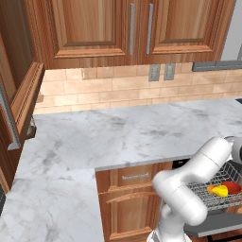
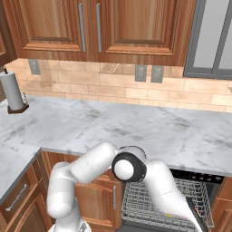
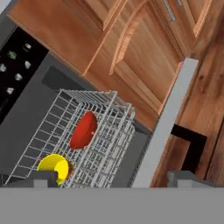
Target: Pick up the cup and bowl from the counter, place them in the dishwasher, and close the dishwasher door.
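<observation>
Yellow cup (image 3: 53, 167) and red bowl (image 3: 83, 130) lie side by side in the open dishwasher's wire rack (image 3: 105, 144).

A beige tile backsplash (image 1: 118, 92) runs along the wall under brown wooden upper cabinets (image 1: 127, 28) with raised panels and slim vertical metal handles (image 1: 132, 28). 2 grey outlet plates (image 1: 161, 72) sit side by side on the tiles. At the upper right of the right base view, a grey-framed window (image 2: 213, 38) meets the cabinets. A white paper towel roll (image 2: 12, 92) stands upright on a dark holder at the far left. Below, wooden drawer fronts (image 1: 127, 194) carry metal pulls. The floor (image 3: 210, 87) is brown wood. Lighting is even and soft.
</observation>
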